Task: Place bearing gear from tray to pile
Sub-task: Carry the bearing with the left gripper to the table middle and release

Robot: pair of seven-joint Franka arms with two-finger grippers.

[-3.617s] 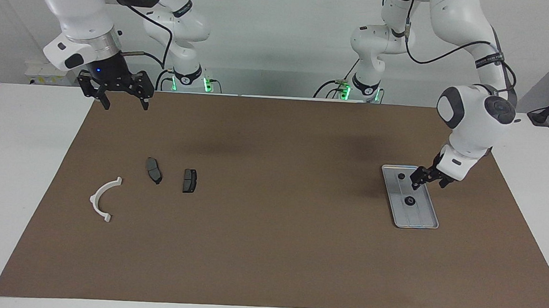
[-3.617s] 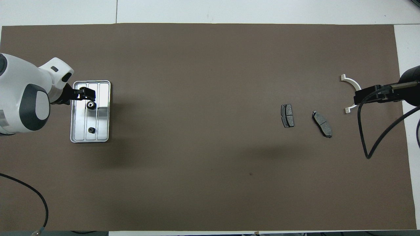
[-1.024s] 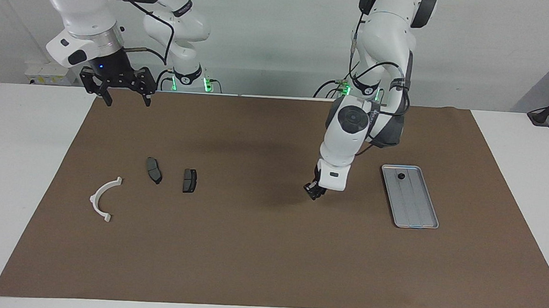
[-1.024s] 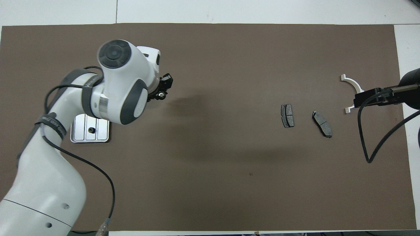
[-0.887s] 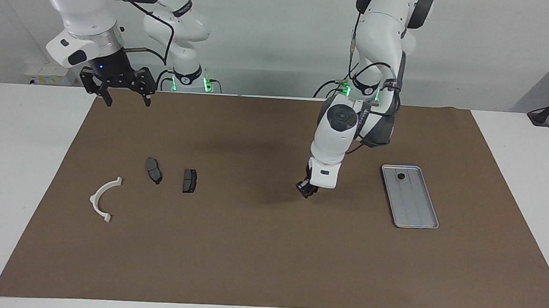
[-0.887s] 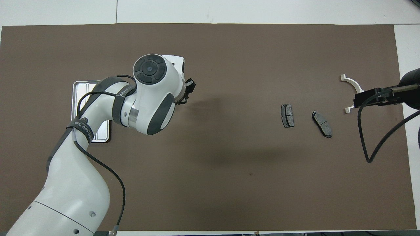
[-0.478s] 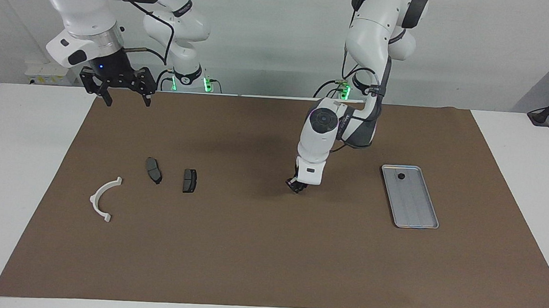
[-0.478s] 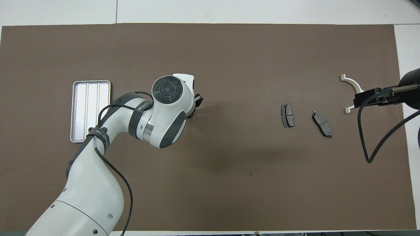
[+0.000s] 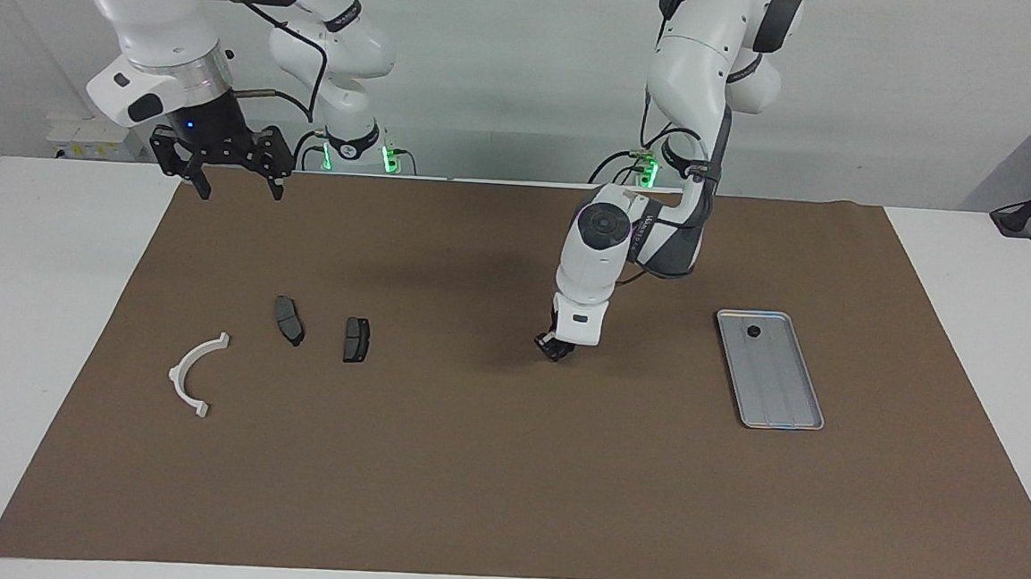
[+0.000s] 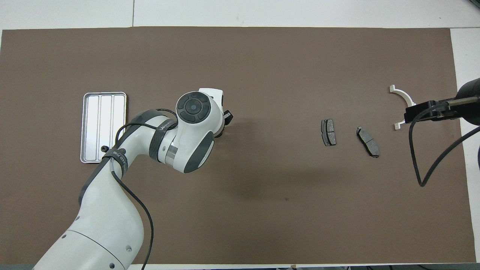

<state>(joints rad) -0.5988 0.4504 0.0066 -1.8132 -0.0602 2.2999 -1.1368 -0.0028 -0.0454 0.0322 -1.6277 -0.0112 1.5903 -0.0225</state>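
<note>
Left gripper low over mat midway between tray and pile, jaws pinched on what looks like bearing gear. One gear in tray. Right gripper waiting, jaws apart.

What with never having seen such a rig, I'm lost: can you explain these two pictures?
Two white robot arms work at a table covered by a brown mat. One picture faces them from across the table; the other looks down from above their end. The left gripper hangs over the mat's middle, apparently pinching a small dark bearing gear. The right gripper waits open over the mat at its own end. On the mat lie a metal tray with another gear on it, and the pile: a white bracket and two dark pads.
</note>
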